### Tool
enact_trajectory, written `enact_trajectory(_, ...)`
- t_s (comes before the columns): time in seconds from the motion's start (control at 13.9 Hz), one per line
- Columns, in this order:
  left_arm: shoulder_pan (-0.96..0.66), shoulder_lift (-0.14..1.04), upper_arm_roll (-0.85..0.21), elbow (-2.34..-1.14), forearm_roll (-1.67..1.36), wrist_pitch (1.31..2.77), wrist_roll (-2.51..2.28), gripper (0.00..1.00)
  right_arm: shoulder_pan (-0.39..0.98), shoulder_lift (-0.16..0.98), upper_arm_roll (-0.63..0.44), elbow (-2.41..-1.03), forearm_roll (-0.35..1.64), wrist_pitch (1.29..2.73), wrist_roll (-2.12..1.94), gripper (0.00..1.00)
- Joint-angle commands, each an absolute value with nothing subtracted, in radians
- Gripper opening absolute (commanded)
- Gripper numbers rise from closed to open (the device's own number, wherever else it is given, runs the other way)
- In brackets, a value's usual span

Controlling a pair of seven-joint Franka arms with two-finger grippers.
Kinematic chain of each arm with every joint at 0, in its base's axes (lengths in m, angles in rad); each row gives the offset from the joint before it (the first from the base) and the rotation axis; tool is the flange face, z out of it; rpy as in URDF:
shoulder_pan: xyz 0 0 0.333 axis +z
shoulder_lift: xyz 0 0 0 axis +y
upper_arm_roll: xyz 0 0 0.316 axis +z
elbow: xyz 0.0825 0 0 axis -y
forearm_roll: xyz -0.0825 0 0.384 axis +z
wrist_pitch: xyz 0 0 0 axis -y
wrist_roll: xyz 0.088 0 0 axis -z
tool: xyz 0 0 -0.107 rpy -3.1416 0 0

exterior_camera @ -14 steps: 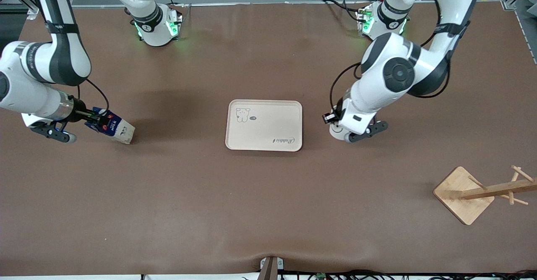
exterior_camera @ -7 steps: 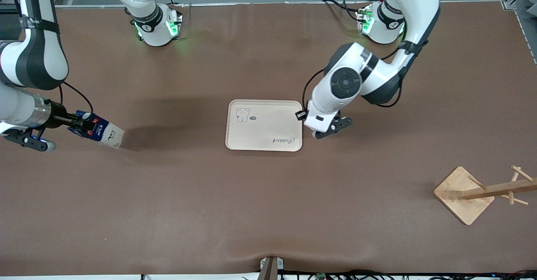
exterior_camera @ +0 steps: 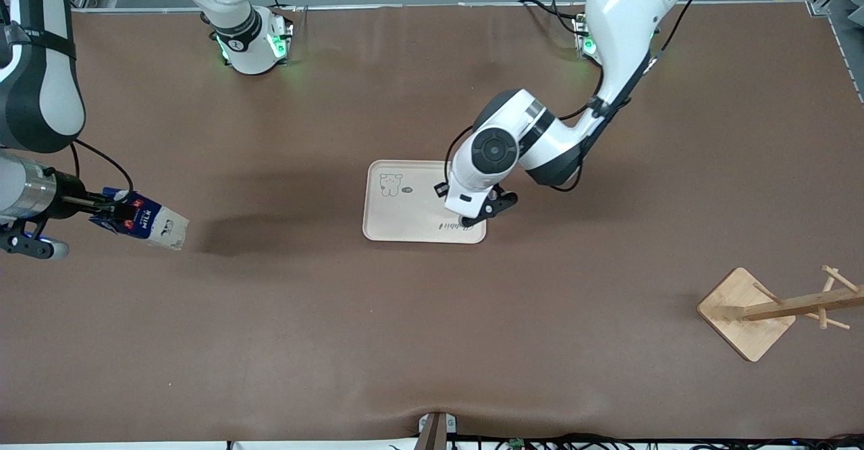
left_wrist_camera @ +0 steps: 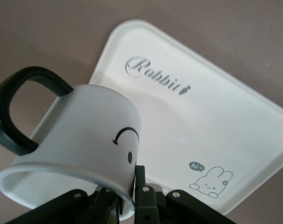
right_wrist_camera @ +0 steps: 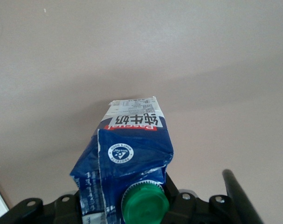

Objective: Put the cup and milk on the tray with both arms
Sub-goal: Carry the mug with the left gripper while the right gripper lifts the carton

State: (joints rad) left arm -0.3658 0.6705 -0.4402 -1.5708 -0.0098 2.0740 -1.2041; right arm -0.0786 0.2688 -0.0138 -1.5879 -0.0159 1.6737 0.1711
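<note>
Both end effectors were loaded — left end effector (left_wrist_camera: pixel 125 198) clamped the cup (left_wrist_camera: pixel 78 154) over the tray (exterior_camera: pixel 405 220); right end effector (exterior_camera: pixel 101 212) clamped the milk (exterior_camera: pixel 145 221) above the table's right-arm edge.

cup (left_wrist_camera: pixel 80 140): white, black smile and eye marks, black handle | milk (right_wrist_camera: pixel 127 158): dark blue and white carton, green cap, red band | tray (exterior_camera: pixel 405 217): beige, small animal drawing, script "Rabbit" | table (exterior_camera: pixel 432 342): brown | stand (exterior_camera: pixel 746 312): pale wood
</note>
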Motion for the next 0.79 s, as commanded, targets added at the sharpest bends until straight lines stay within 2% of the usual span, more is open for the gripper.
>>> enact_trajectory(0.0, -0.391, 0.719, -0.437, -1.525, 0.0, 2.052, -1.224, 0.0, -0.066, 0.299, -0.014, -1.539, -0.008, 1.637, 0.163, 0.08)
enact_trajectory(0.5, -0.396, 0.772, -0.437, -1.525, 0.0, 2.052, -1.209, 0.0, 0.017, 0.319, -0.012, -1.537, -0.006, 1.641, 0.178, 0.08)
enact_trajectory(0.65, -0.396, 0.779, -0.437, -1.523, 0.0, 2.056, -1.21, 0.08, 0.05, 0.324, -0.012, -1.537, -0.005, 1.64, 0.208, 0.08)
enact_trajectory(0.72, -0.397, 0.779, -0.437, -1.523, -0.002, 2.056, -1.21, 0.09, 0.067, 0.324, -0.012, -1.539, -0.003, 1.638, 0.251, 0.08)
